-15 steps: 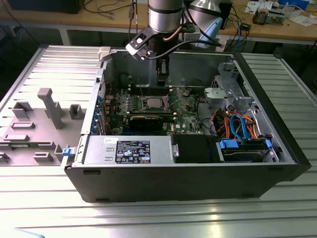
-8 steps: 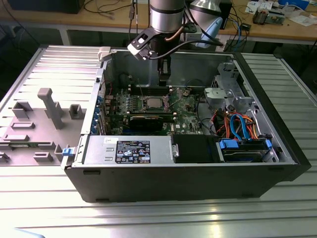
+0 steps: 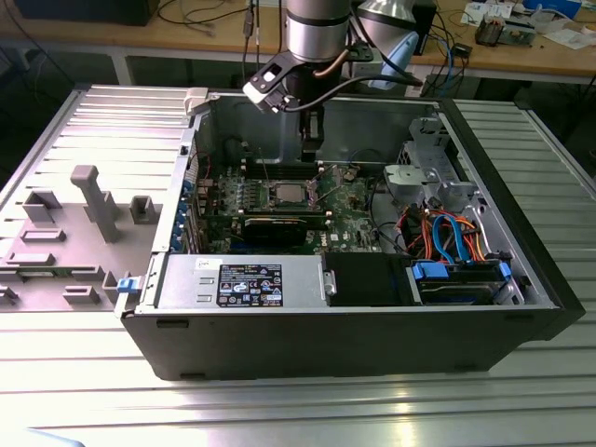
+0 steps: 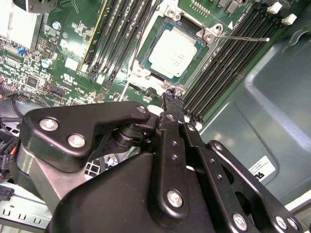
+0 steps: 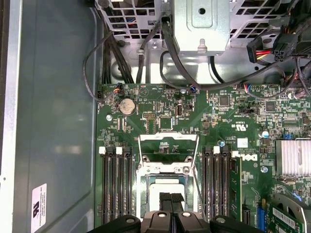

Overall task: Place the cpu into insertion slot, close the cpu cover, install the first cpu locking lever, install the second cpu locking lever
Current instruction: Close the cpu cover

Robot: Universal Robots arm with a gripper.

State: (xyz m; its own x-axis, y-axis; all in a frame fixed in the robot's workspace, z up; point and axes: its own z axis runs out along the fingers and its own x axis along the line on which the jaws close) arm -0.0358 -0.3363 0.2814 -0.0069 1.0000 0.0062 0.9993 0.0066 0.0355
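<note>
Exterior view first — the arm reaches down into the opened computer case (image 3: 372,340), its gripper (image 3: 312,149) hanging just above the insertion slot (image 3: 270,196) on the green motherboard (image 3: 358,200).

Second wrist view: the cpu (image 4: 172,52) lies flat inside the slot, silver top up. The gripper's black fingers (image 4: 169,103) are pressed together on nothing, their tip just beside the slot's rim. A thin metal lever (image 4: 243,38) juts from one corner of the slot across the memory slots (image 4: 228,53).

First wrist view (looking down along the fingers): the cpu cover (image 5: 167,139) is swung up off the slot — the cpu's pale top shows beneath the joined fingertips.
</note>
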